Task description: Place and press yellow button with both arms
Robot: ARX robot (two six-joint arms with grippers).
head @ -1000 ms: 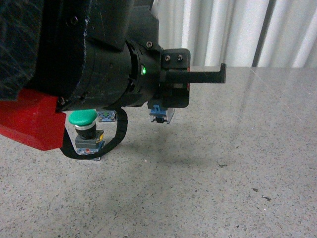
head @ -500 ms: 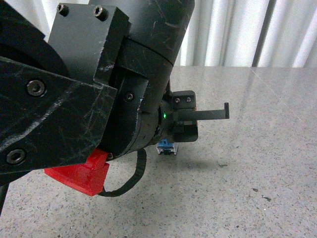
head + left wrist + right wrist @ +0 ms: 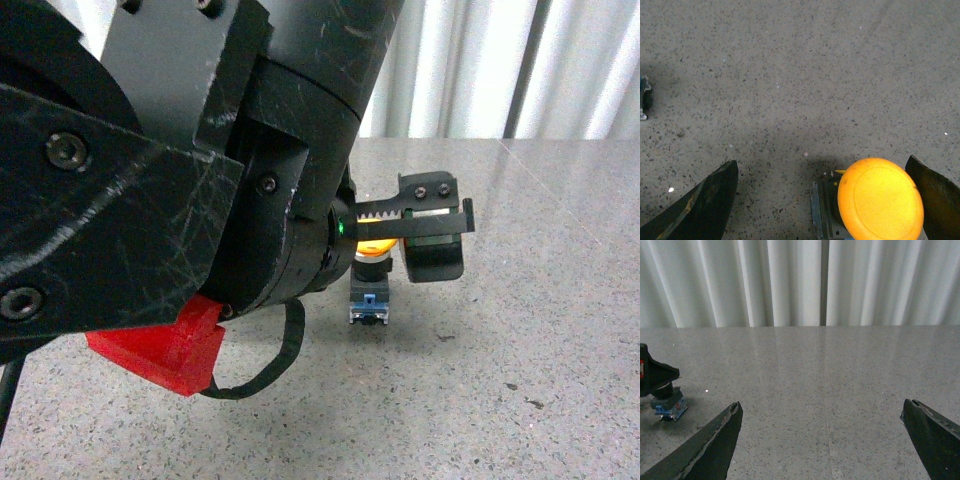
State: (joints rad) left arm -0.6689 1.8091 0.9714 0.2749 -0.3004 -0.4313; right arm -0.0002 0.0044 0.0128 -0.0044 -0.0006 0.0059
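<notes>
The yellow button (image 3: 880, 199) stands upright on the speckled table (image 3: 790, 75), its metal-edged base (image 3: 821, 212) showing beside the cap. My left gripper (image 3: 821, 167) is open just above it, and the cap sits close to one finger (image 3: 936, 197) with a wide gap to the other. In the front view the left gripper (image 3: 438, 216) hovers over the yellow cap (image 3: 376, 246) and blue base (image 3: 368, 305). My right gripper (image 3: 822, 407) is open over bare table, well away. A blue button base (image 3: 669, 407) shows at the edge of the right wrist view.
The bulky left arm (image 3: 150, 180) with a red part (image 3: 160, 350) blocks the left half of the front view. A small object (image 3: 644, 97) lies at the edge of the left wrist view. White curtains (image 3: 800, 280) hang behind the table.
The left arm has swung closer to the camera and hidden the green button. Its gripper has carried closer and released the yellow button, whose cap now shows.
</notes>
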